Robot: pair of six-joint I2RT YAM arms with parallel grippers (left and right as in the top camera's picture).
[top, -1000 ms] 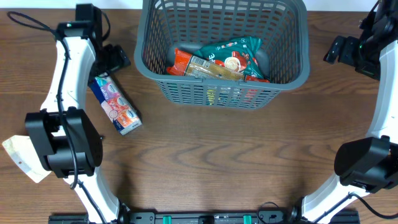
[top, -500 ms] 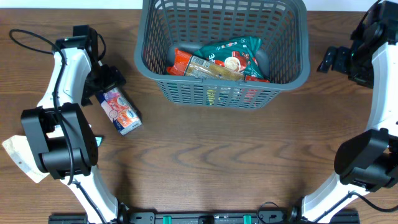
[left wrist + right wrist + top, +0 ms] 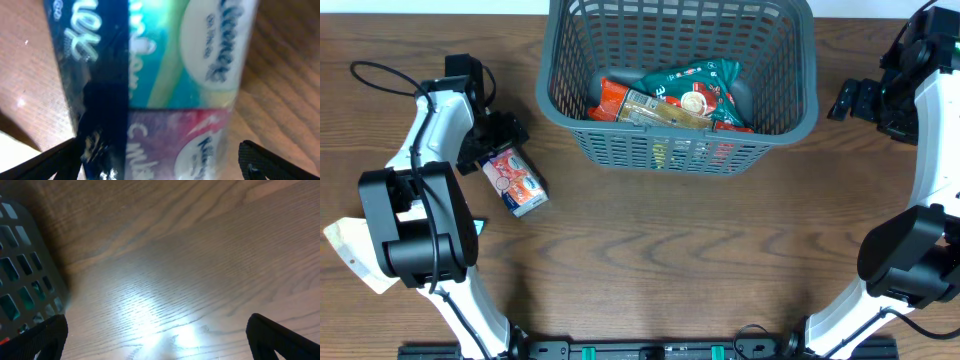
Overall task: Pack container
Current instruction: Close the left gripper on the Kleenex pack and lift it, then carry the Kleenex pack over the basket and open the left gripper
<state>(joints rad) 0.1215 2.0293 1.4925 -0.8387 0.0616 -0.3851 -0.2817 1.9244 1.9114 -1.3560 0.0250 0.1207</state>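
Observation:
The container is a dark grey lattice basket at the top middle, holding several snack packets. A colourful tissue packet lies on the table left of it and fills the left wrist view. My left gripper is open, low over the packet's upper end, with a finger on each side of it. My right gripper is open and empty above bare wood just right of the basket. The basket's wall shows at the left edge of the right wrist view.
A crumpled white paper wrapper lies at the left table edge. A black cable loops at the top left. The arm bases stand at the front left and front right.
My left gripper has come down from above the packet's top end onto the packet, now straddling it. My right gripper has shifted slightly left toward the basket.

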